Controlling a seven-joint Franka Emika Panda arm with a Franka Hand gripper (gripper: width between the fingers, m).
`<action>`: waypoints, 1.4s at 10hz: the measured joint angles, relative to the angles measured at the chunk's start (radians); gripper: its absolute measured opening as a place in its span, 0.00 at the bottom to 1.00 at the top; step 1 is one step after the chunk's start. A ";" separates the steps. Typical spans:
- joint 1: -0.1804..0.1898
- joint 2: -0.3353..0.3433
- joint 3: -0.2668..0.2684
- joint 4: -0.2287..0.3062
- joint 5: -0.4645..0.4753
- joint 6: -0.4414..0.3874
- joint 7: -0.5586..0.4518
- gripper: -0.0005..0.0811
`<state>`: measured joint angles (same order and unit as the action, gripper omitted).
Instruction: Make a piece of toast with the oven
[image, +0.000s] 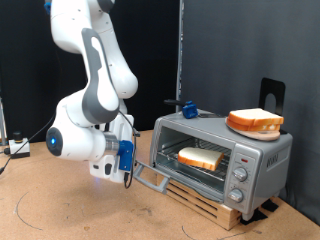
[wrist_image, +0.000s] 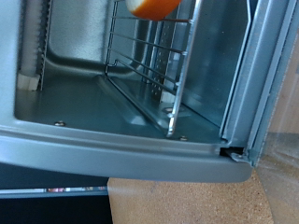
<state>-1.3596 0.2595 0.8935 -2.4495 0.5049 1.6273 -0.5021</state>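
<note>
Toast slice (image: 200, 157) lies flat on wire rack (wrist_image: 154, 70) inside oven (image: 222, 158), long axis w/ oven's width; door (image: 150, 177) down. 2nd slice (image: 255, 121) sits on oven roof. Gripper (image: 128, 172) at door handle; can't tell fingers' state. Wrist view: only orange crust edge, cut off.

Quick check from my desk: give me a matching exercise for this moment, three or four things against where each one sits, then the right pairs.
Things:
1. bread slice on a plate
2. second bread slice
3. gripper
4. knobs

Places:
A. inside the oven on the rack
B. at the door handle, exterior view's left of the oven
C. on top of the oven
D. oven front, exterior view's right of the opening

Pairs: 1-C, 2-A, 3-B, 4-D
</note>
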 joint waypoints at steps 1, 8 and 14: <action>-0.002 -0.032 0.010 -0.004 0.019 -0.020 -0.013 0.99; 0.014 -0.248 0.087 -0.038 0.172 -0.282 -0.089 0.99; 0.114 -0.571 0.083 -0.130 0.360 -0.418 -0.108 0.99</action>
<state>-1.2459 -0.3119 0.9764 -2.5797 0.8652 1.2094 -0.6097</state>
